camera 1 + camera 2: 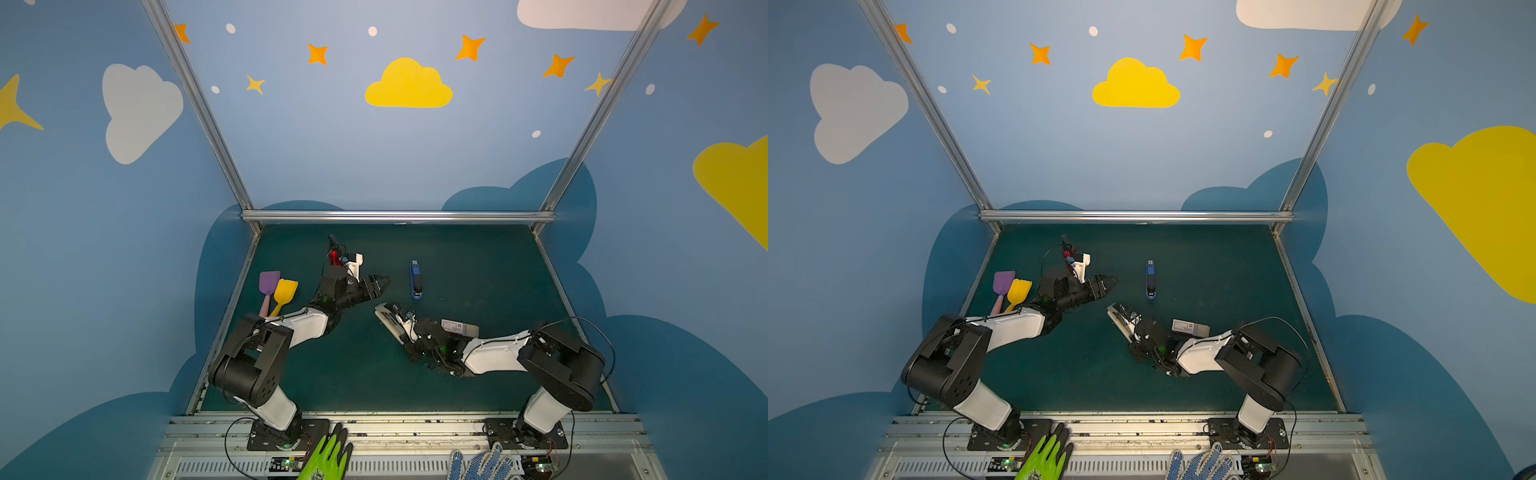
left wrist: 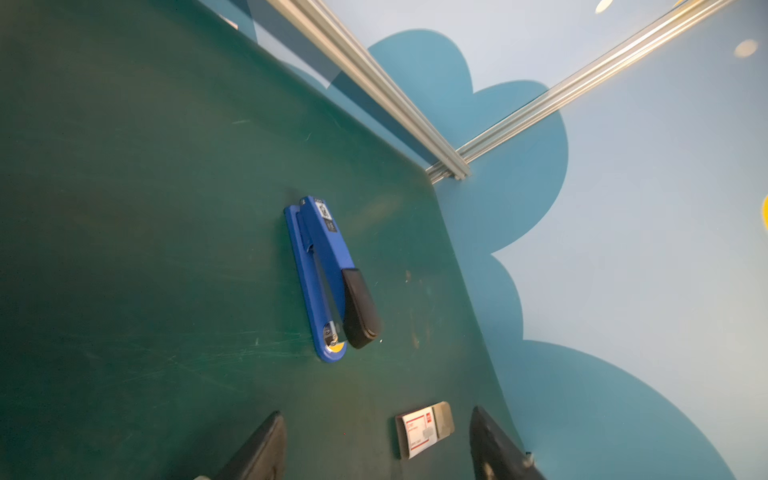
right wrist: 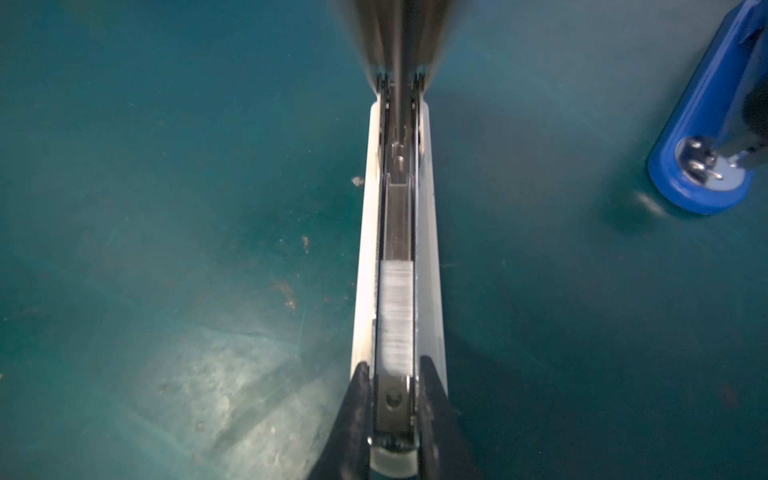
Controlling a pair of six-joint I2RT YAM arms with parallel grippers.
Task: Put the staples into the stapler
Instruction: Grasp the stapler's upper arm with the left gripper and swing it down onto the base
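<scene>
On the green mat (image 1: 478, 270), at its middle, the right gripper (image 3: 395, 411) clamps the opened white stapler (image 3: 430, 249); a staple strip (image 3: 397, 316) already sits in its channel (lid not yet shut), left gripper (image 1: 378, 284) gaping empty

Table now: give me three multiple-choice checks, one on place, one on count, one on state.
1. How many spatulas lie on the mat? A one; B two; C three.
2. The staple box lies: A beside the right arm; B among the spatulas; C at the back rail.
3. The white stapler in the right pincer is: A shut; B open, empty; C open, staples in its channel.
Key: 1 B, one purple, one yellow; 2 A, both top views show it by that arm; 3 C, the right wrist view shows a strip in the open channel.
</scene>
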